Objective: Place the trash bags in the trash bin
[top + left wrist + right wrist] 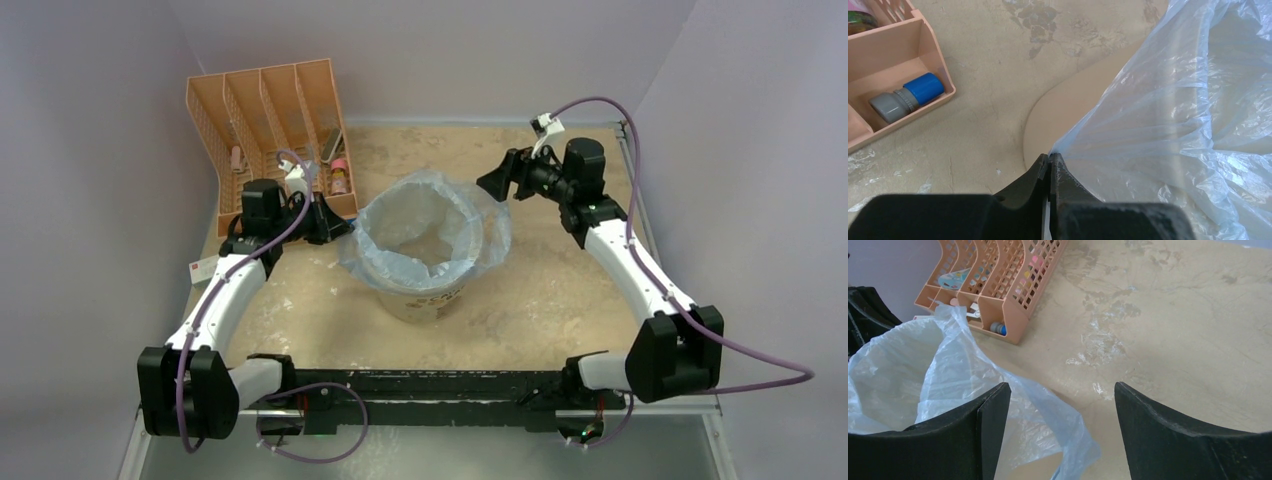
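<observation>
Here, mid-surface (pixel 560 290): cream trash bin (pixel 425 300) lined with the light-blue trash bag (pixel 492 235), hem spilling over the rim. Left end effector (pixel 1049 161) pinched shut on the bag's left edge, film drawn taut; right end effector (pixel 1062 400) spread wide, gripping nothing, near the far-right rim. Likely risks: dragging or tipping the light bin with a leftward tug; leaving slack film outside through an early release; tearing the thin plastic.
</observation>
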